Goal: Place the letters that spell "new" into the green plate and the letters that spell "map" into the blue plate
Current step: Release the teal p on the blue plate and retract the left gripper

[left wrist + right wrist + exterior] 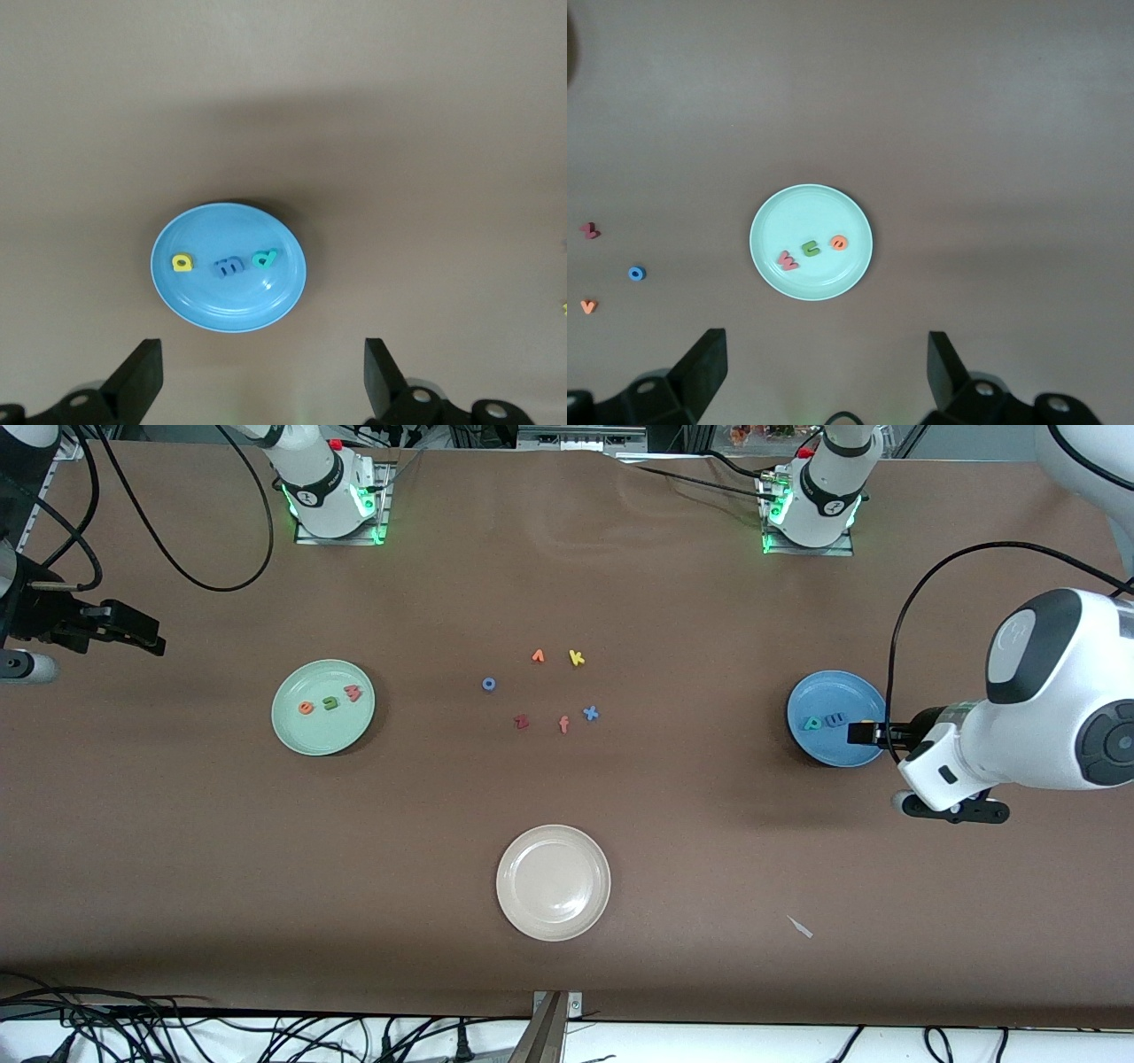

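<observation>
with both words sorted onto green plate [292, 731] and blue plate [811, 691], left gripper [261, 381] and right gripper [824, 376] raised, jaws apart, empty.

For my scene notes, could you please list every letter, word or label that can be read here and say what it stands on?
"e", "n", "w": foam letters in the green plate.
"p", "m", "a": foam letters in the blue plate.
"o", "k", "x", "f", "z": loose on the table.
Orange letter beside the k: unclear.
No words or brands readable.
</observation>
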Robot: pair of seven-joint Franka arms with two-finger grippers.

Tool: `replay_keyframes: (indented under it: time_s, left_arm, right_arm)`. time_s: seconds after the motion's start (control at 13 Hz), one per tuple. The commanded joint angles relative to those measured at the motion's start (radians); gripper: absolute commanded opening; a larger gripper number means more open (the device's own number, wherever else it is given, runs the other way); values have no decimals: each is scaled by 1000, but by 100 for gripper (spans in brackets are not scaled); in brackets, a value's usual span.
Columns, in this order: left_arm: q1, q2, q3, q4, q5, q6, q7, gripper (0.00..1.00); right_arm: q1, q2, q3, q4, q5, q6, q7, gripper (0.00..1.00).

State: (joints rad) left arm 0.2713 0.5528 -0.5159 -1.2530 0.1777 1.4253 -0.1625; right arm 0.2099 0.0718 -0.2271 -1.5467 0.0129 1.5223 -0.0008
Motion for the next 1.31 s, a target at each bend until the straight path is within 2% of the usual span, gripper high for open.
replay_keyframes:
  time_s: [0.0, 0.23, 0.31, 0.46, 0.62, 0.77, 0.93, 1.0, 1.23]
  left_arm:
    - [-39, 3, 11, 52, -15, -22, 14, 100]
    - [-47, -13, 23, 73, -21, -23, 18, 100]
    - [-66, -14, 51, 76, -23, -22, 18, 100]
    - [-109, -46, 133, 73, -67, -22, 20, 100]
    - [-183, -85, 270, 69, -142, -20, 26, 99]
    - [-273, -123, 414, 46, -202, -20, 93, 99]
    - [-274, -136, 436, 21, -239, -13, 116, 99]
    - [-276, -140, 436, 3, -239, 7, 117, 99]
    - [-276, -203, 436, -129, -242, 134, 117, 99]
  right_arm:
    - [-151, -33, 164, -36, -39, 22, 7, 100]
    - [-187, -33, 184, -36, -42, 22, 4, 100]
    - [-196, -33, 199, -36, -42, 22, 4, 100]
    - [-195, -30, 200, -32, -45, 18, -2, 100]
    - [-196, -41, 196, -41, -44, 12, 4, 100]
    - [-198, -102, 192, -125, -42, 92, 7, 100]
    - [-199, -150, 192, -193, -42, 147, 4, 100]
    - [-202, -148, 193, -187, -44, 130, -7, 100]
    - [-214, -98, 195, -116, -44, 87, -19, 100]
